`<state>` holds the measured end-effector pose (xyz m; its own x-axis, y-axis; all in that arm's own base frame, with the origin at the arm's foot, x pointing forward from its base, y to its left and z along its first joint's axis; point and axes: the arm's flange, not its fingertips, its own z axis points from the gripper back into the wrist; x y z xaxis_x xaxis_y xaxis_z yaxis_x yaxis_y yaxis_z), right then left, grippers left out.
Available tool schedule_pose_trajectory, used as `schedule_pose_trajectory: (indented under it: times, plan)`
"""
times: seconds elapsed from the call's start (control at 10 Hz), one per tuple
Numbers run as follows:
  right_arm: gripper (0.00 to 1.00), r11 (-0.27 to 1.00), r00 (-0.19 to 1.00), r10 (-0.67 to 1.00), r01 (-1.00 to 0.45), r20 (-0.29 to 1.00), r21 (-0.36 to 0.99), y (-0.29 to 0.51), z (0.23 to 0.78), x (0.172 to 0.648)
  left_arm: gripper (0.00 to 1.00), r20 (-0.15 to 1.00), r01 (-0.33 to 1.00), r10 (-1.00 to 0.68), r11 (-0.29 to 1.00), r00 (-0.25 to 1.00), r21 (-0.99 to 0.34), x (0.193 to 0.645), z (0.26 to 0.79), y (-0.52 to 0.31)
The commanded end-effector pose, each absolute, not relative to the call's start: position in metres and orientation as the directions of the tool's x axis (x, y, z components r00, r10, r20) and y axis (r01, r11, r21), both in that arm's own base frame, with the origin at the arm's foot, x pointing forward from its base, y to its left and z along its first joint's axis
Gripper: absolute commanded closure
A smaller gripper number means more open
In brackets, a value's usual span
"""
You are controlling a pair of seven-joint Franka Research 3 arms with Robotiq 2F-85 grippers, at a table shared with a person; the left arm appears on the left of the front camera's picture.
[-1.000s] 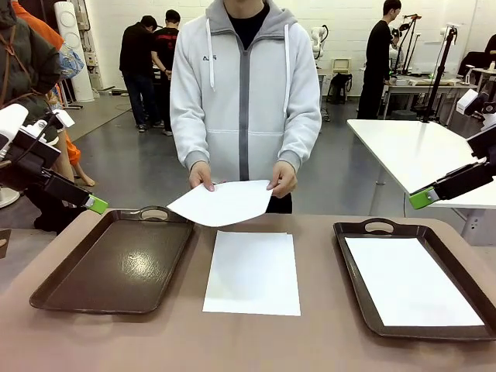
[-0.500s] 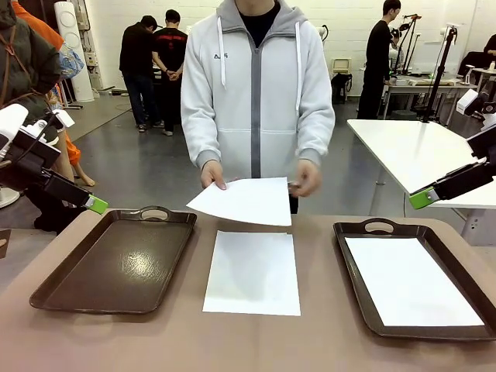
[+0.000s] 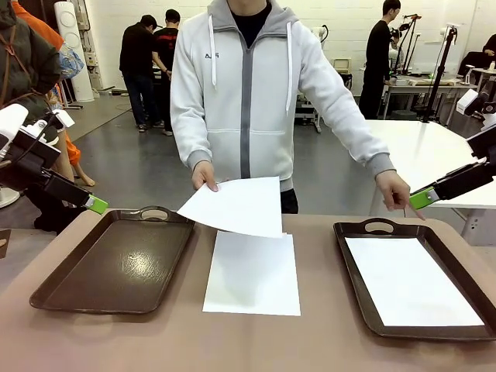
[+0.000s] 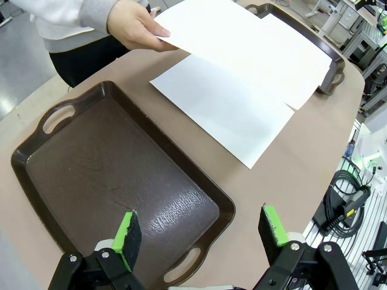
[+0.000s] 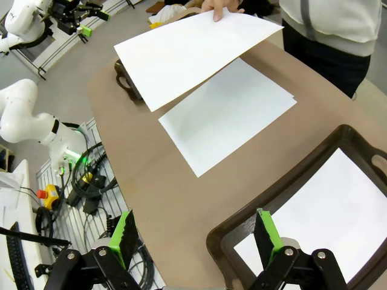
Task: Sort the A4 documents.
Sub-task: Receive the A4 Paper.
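The person holds one white A4 sheet (image 3: 236,205) in one hand (image 4: 130,24) above the table's far middle. Below it a small stack of A4 documents (image 3: 252,273) lies flat on the table between the two trays. Another sheet (image 3: 411,280) lies in the right brown tray (image 3: 353,279), while the left brown tray (image 3: 116,263) holds nothing. The person's other hand (image 3: 397,192) points down at the right tray's far end, close to my right gripper (image 3: 422,198). Both grippers hang open and hold nothing: the left gripper (image 4: 202,229) above the left tray's near corner (image 4: 109,169), the right gripper (image 5: 196,232) above the right tray's edge (image 5: 284,187).
The person stands at the far edge, mid-table. A white table stands behind at the right (image 3: 418,155). Cables and another robot base are on a slatted metal stand beside the table (image 5: 78,169). Bare tabletop runs along the near edge (image 3: 248,341).
The person's hand at picture right let go of the held sheet and reached out to point at the right tray. The sheet now hangs from one hand. Neither arm moved.
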<state>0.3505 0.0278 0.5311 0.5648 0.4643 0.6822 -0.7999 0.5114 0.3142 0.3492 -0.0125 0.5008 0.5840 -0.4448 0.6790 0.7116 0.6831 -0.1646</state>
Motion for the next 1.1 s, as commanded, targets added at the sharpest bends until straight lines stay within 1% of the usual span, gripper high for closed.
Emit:
schedule_pose_trajectory:
  times: [0.0,0.7,0.8,1.0]
  plan:
    - [0.00,0.501,0.561,0.460,-0.804,0.689,0.320,0.029,0.531,0.351,0.00,0.687,0.724,-0.447,0.670,0.573,-0.167,0.350,0.499,-0.010]
    - [0.00,0.511,0.565,0.464,-0.800,0.682,0.314,0.028,0.531,0.351,0.00,0.687,0.724,-0.447,0.670,0.573,-0.167,0.350,0.499,-0.010]
    - [0.00,0.500,0.602,0.420,-0.778,0.679,0.380,0.031,0.528,0.363,0.00,0.687,0.724,-0.447,0.670,0.573,-0.167,0.350,0.499,-0.010]
    - [0.00,0.454,0.723,0.271,-0.678,0.635,0.578,0.042,0.509,0.401,0.00,0.687,0.724,-0.447,0.670,0.573,-0.167,0.350,0.499,-0.010]
